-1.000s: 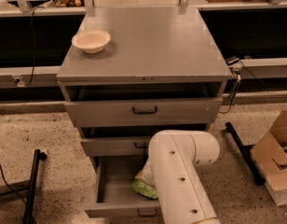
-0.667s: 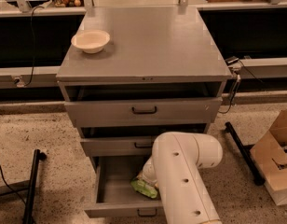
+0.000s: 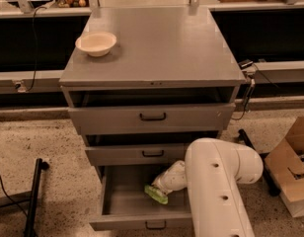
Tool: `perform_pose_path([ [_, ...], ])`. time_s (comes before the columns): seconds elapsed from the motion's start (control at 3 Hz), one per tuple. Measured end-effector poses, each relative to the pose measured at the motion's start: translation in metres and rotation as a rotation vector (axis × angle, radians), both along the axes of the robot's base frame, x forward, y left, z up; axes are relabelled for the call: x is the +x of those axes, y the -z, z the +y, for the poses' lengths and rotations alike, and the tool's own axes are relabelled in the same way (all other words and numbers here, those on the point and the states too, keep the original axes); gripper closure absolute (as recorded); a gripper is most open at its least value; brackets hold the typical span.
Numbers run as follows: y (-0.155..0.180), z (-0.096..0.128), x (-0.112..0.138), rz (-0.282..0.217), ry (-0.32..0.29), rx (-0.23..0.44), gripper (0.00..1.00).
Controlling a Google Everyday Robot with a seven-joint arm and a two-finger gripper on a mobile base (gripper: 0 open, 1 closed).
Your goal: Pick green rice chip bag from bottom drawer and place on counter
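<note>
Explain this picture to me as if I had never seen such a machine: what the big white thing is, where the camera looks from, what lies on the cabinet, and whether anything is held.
There is only one picture. It looks down from above and in front at a grey cabinet with three drawers; where the camera is mounted cannot be told.

The big white shape at the lower right is the robot's arm. Its end, the gripper, reaches down into the bottom drawer, which is pulled out the farthest. The gripper is right at the green rice chip bag lying in that drawer. It is just closing to take hold of the bag.

On the counter, the cabinet's flat top, stands a cream bowl near the middle of the left edge. A cardboard box sits on the floor to the right.
</note>
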State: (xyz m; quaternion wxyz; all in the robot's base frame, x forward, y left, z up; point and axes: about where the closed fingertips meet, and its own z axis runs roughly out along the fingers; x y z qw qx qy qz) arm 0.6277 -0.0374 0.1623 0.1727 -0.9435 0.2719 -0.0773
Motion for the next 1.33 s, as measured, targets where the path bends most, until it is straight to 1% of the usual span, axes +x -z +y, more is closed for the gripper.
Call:
perform_pose_path([
  [0.33,-0.044,-0.014,0.008,-0.13,0.009,0.122,1.0],
  [0.67,-0.093,-0.022,-0.007,-0.259,-0.029,0.24,1.0],
  [1.0,-0.138,-0.029,-0.042,-0.352,-0.062,0.345,1.0],
  [1.33,-0.182,-0.035,-0.077,-0.4,-0.09,0.436,1.0],
])
